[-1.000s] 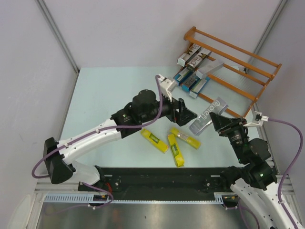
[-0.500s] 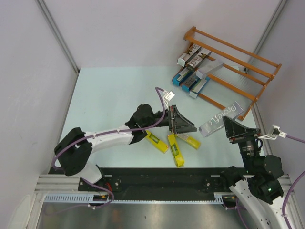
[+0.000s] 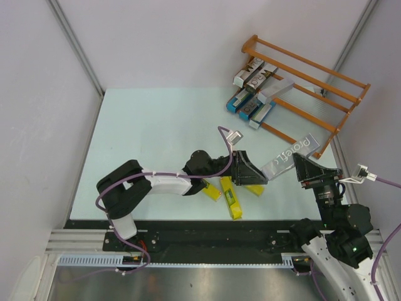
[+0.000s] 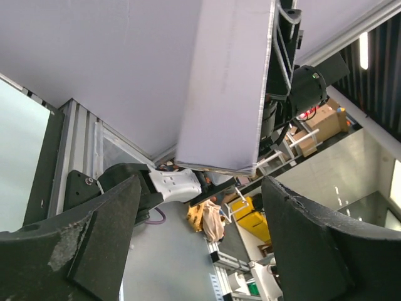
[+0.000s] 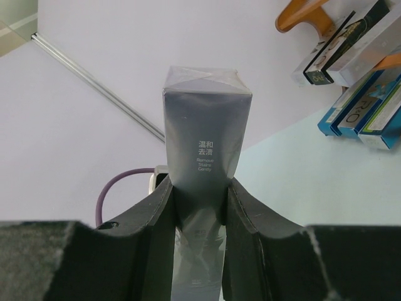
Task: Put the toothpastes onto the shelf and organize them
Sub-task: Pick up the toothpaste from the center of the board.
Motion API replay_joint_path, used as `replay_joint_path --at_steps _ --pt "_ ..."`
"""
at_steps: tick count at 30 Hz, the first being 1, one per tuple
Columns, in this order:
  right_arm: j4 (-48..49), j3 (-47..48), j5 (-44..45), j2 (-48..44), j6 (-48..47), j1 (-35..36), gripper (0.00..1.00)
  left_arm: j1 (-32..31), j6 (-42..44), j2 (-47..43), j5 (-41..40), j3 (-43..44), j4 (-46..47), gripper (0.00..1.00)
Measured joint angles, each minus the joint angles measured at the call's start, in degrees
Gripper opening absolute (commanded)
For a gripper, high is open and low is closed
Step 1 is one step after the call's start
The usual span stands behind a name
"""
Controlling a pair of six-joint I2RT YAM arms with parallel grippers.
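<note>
My right gripper (image 3: 299,165) is shut on a silver-grey toothpaste carton (image 3: 289,155) with white lettering and holds it tilted above the table, short of the orange-brown shelf (image 3: 326,70). In the right wrist view the carton (image 5: 207,132) stands up between the fingers (image 5: 156,213). My left gripper (image 3: 258,175) is open and empty, just left of that carton and over three yellow cartons (image 3: 230,197). Its wrist view shows the silver carton (image 4: 229,81) ahead of the fingers (image 4: 113,219). Silver (image 3: 254,74) and blue cartons (image 3: 245,103) lie on the shelf's left end.
The shelf stands at the far right corner against the wall; its right part holds bare rails (image 3: 313,116). A grey wall post (image 3: 75,44) rises at the far left. The black base rail (image 3: 213,235) runs along the near edge.
My left arm has folded back and its gripper has moved nearer and right, over the yellow cartons. My right gripper carried the silver carton right and away from the left gripper, then held still.
</note>
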Motion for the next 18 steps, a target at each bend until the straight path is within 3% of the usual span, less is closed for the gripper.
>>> replay_joint_path --at_steps 8,13,18 --pt "0.2 0.0 -0.3 0.0 0.2 0.0 0.28 0.0 -2.7 1.1 -0.3 0.3 3.7 0.76" --pt "0.2 0.0 -0.3 0.0 0.3 0.0 0.28 -0.6 -3.4 2.4 -0.3 2.7 4.2 0.63" --pt "0.1 0.0 -0.3 0.0 0.3 0.0 0.29 -1.7 -4.0 3.9 -0.2 4.0 4.5 0.43"
